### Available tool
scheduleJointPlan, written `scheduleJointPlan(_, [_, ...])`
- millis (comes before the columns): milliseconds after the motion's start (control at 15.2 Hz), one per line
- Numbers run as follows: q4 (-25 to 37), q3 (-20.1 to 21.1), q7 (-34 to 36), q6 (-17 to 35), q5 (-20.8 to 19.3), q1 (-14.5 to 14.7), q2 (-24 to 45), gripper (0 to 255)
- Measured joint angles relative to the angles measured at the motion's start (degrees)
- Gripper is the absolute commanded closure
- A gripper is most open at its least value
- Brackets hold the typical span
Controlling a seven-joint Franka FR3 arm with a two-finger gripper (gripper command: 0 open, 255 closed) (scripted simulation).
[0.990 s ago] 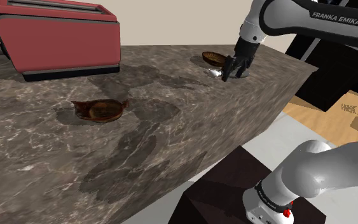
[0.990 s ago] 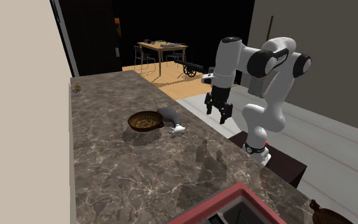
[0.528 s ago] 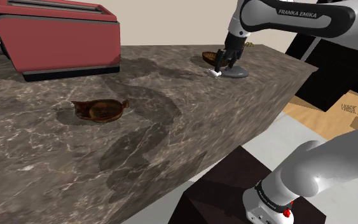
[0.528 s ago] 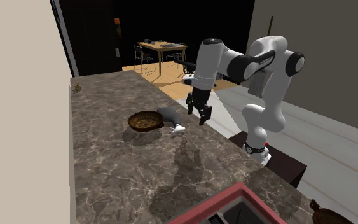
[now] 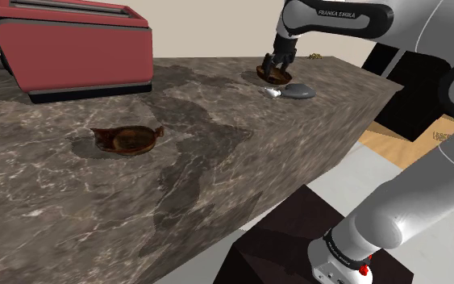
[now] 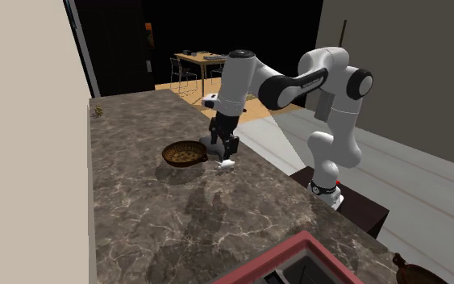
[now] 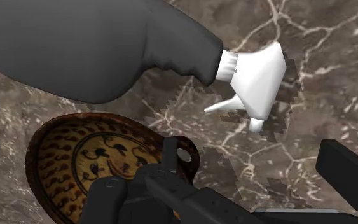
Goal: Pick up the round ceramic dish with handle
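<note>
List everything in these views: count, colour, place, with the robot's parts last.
dark marbled countertop: one, grey-brown, bearing the kitchen things below
round brown patterned dish with handle: one, brown and yellow, on the countertop
grey spray bottle with white nozzle: one, lying beside that dish
dark brown shallow dish: one, mid-counter, apart from the others
red toaster: one, shoulder view's upper left
wooden table: one, tan, far behind the counter
white arm: one, reaching over the counter
black hand: one, open, above the round dish's handle

Soft even indoor light, arm (image 5: 342, 16) casting broad faint shadows across the dark counter (image 5: 56, 210)
</note>
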Motion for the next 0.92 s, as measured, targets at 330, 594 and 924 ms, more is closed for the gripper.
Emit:
scheduleJointPlan(330, [12.82, -0.81, -2.23, -0.38, -1.86, -0.79, 10.59, 0])
scheduleJointPlan(594, [14.57, -1.16, -2.77, 0.99, -2.33, -1.18, 13.18, 0])
scheduleJointPlan(924, [10.48, -1.19, -1.87, 4.69, -2.67, -1.20, 12.87, 0])
